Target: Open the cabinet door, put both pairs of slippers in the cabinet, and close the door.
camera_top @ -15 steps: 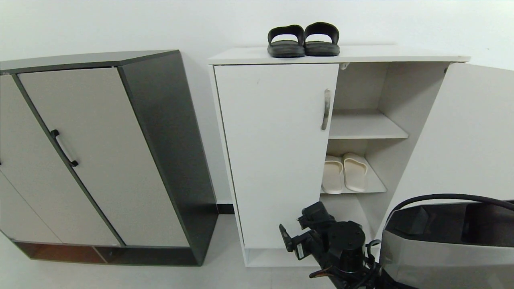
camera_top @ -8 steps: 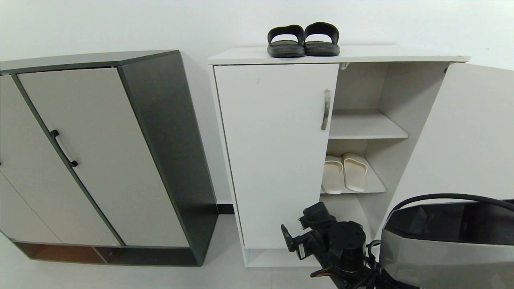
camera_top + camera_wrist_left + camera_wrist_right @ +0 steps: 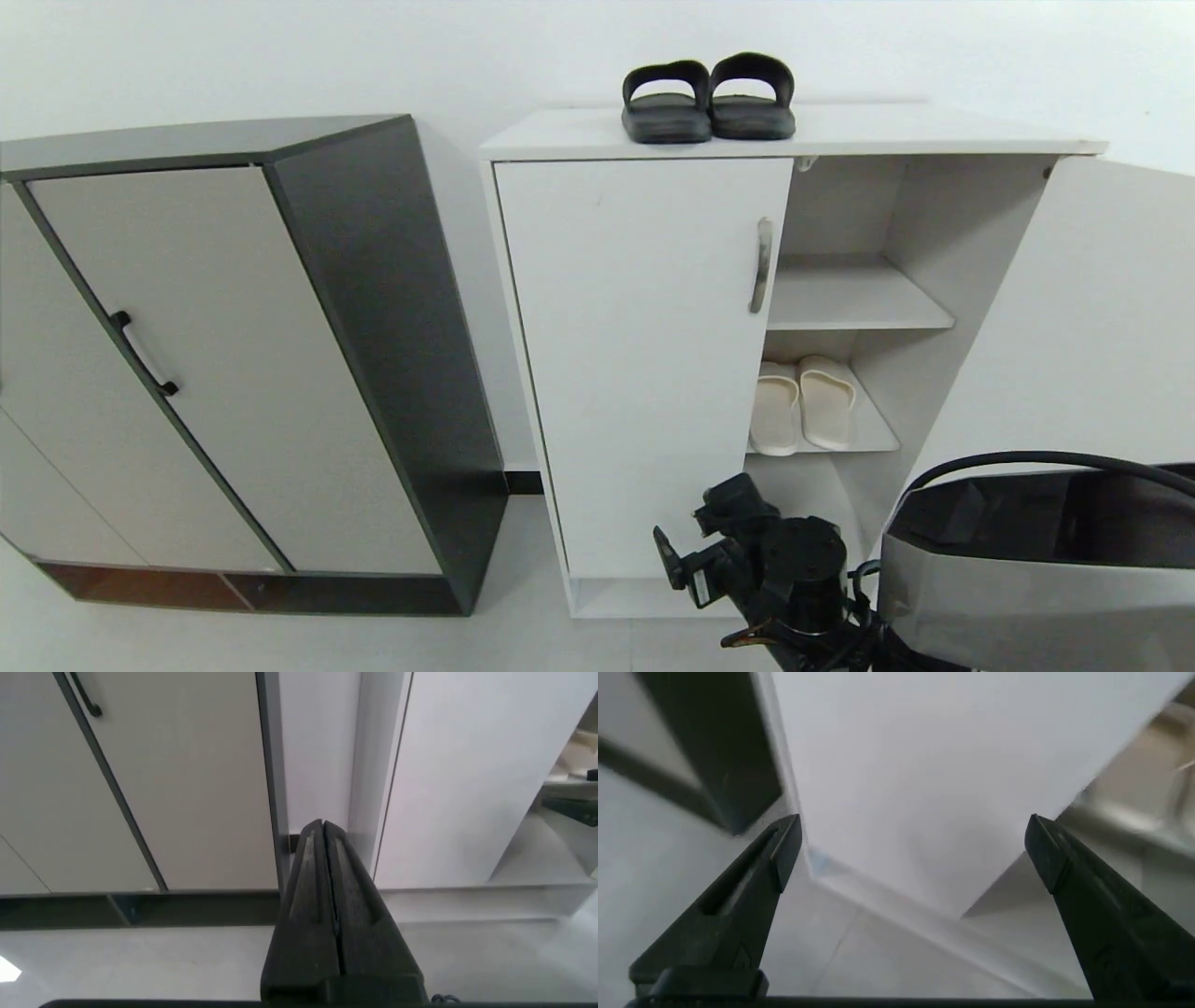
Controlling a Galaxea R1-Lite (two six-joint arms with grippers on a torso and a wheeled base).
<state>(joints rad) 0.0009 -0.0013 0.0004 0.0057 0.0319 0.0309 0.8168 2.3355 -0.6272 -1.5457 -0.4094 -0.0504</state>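
Smooth white cabinet top (image 3: 887, 126), chunky black slippers (image 3: 708, 103)

The shut left door (image 3: 644, 364) bars me; beside it I have room over the upper shelf (image 3: 854, 301), cream slippers (image 3: 801, 403) occupying the lower.

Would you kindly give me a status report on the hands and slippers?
Left hand shut, right hand open, both empty. Cream slippers on inner shelf; black slippers atop white cabinet. Right door open, nothing blocking the opening.
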